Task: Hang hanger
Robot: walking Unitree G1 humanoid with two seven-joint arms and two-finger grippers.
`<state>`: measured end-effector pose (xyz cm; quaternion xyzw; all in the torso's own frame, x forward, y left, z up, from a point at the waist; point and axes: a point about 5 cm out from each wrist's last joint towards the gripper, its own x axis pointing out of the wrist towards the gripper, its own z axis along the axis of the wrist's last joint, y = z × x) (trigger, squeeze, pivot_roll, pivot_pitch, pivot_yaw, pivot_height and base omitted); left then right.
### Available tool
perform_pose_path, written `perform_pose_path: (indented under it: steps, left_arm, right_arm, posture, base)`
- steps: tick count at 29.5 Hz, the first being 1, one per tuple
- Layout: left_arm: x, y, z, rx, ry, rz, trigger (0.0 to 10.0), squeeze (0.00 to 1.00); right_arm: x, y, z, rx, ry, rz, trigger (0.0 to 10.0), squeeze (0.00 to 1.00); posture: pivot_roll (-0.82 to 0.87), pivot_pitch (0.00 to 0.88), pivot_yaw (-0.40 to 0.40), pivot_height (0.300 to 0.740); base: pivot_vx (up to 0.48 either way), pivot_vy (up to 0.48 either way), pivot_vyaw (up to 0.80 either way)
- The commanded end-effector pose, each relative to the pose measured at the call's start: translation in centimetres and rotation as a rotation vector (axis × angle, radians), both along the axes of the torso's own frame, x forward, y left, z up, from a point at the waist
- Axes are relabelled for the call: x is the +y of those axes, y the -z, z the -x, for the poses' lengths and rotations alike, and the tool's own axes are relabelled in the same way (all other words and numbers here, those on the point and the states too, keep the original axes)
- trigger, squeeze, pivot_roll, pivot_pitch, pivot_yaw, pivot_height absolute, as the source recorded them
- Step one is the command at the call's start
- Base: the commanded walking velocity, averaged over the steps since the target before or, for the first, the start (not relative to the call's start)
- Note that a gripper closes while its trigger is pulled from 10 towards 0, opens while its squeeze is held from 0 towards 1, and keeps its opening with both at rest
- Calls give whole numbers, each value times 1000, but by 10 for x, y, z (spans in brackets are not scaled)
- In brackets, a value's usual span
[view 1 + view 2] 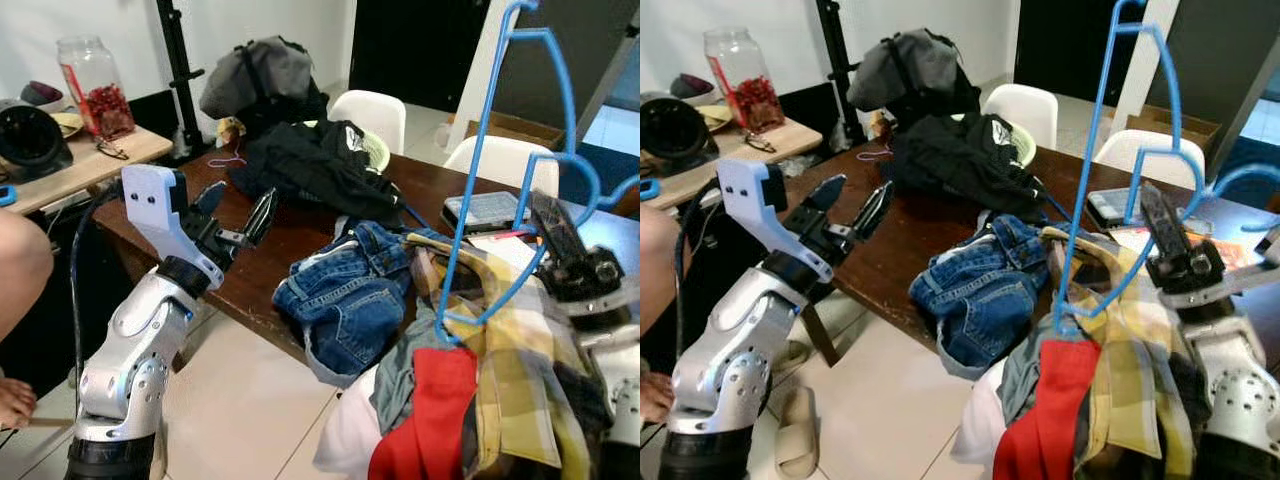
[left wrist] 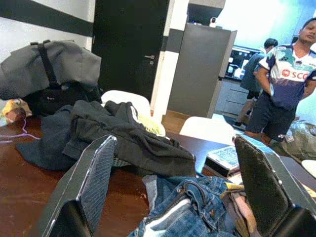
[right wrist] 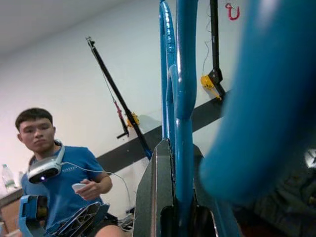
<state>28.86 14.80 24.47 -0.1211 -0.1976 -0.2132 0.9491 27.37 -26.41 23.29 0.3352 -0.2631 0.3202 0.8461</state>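
While clamped in the right gripper [image 1: 1160, 235], blue hanger [image 1: 520, 180] raised upright above the tabletop [image 1: 300, 240], no clothes on it, ready for hanging; left gripper [image 1: 240, 215] wide apart, empty.

Both head eyes are looking down across the dark brown wooden bench [image 1: 290, 240]; the left wrist camera is skimming it low; the right is facing upward

Clothes [image 1: 340, 300] crowd table [image 1: 260, 270] (near edge), chairs [image 1: 370, 115] behind
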Motion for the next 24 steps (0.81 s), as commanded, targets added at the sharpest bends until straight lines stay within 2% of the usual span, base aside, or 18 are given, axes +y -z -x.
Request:
perform_pose_path:
  steps: [1, 5, 9, 13, 16, 24]
  left_arm:
    - [4, 2, -1, 18, -13, -7, 10000, 0]
    - [4, 2, -2, 22, -14, -21, 10000, 0]
    - [3, 1, -1, 29, -11, -22, 10000, 0]
    - [0, 4, -1, 48, -6, -28, 10000, 0]
    - [-1, 5, -2, 57, -8, -28, 10000, 0]
    - [5, 6, -4, 53, -33, -5, 10000, 0]
  right_arm:
    - [3, -7, -1, -11, 27, 32, 10000, 0]
    - [20, -12, -15, 39, 88, 115, 10000, 0]
    - [27, -12, -20, 69, 115, 148, 10000, 0]
    - [43, -2, -30, 138, 164, 253, 10000, 0]
    - [50, 2, -33, 159, 181, 286, 10000, 0]
    - [58, 8, -35, 193, 213, 305, 10000, 0]
  posture:
    - [-4, 0, -28, 740]
    - [-5, 0, -26, 740]
    - [-6, 0, -25, 740]
    - [-6, 0, -25, 740]
    - [-7, 0, -23, 740]
    - [-8, 0, -22, 740]
  base:
    - [0, 480, 0]
    - [0, 480, 0]
    - [0, 480, 0]
    - [0, 476, 0]
    - [0, 457, 0]
    - [0, 0, 0]
